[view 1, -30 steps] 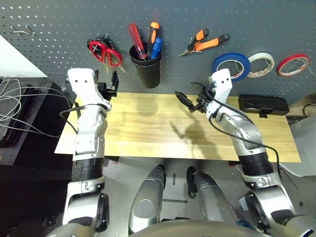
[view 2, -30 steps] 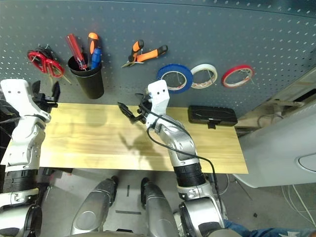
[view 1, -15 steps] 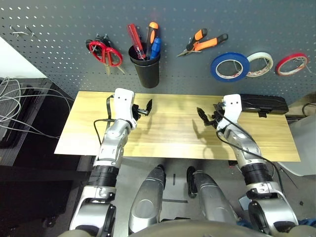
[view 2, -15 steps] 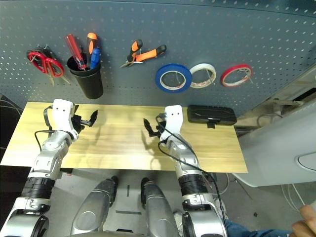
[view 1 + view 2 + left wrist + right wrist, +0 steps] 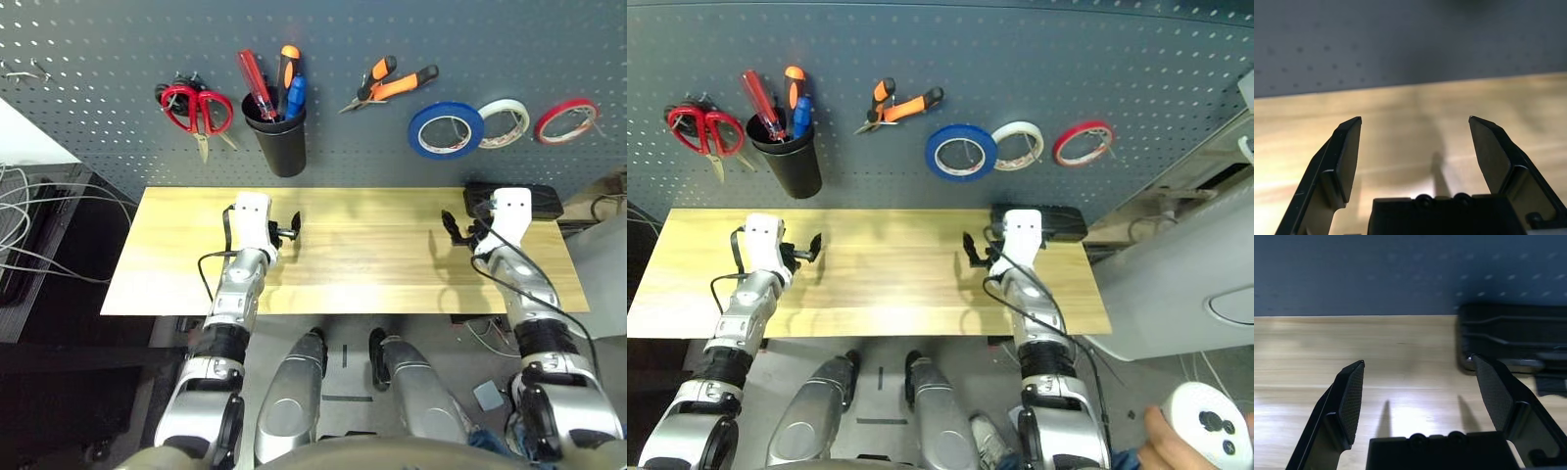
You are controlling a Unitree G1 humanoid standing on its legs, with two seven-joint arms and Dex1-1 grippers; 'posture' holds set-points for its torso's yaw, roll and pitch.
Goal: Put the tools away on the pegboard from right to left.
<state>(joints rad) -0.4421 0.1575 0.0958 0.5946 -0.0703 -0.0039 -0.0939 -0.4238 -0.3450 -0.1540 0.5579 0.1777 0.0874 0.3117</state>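
On the large dark grey pegboard point(image 5: 118, 108) with rows of small holes, at the far side of the light wooden tabletop point(image 5: 372, 264), all five tools hang or stand. The orange-and-black-handled pliers point(image 5: 389, 84) lie on a slant, handles up to the right, nose down to the left. The red-handled scissors point(image 5: 193, 106) hang at the far left, loops up, blades pointing down. The small blue-handled screwdriver point(image 5: 295, 96) stands handle-up in one black cup holder point(image 5: 278, 142) beside two larger drivers, one red-handled point(image 5: 252, 84) and one orange-and-black-handled point(image 5: 285, 69). The blue tape roll point(image 5: 446, 129) hangs flat against the board, right of the pliers; one white tape roll point(image 5: 506, 122) and one red tape roll point(image 5: 565, 119) hang further right. A black oblong case point(image 5: 1513, 340) lies at the far right of the table. The left gripper point(image 5: 1415, 147) and right gripper point(image 5: 1420, 389) rest low over the wood, both spread wide with nothing between their fingers.
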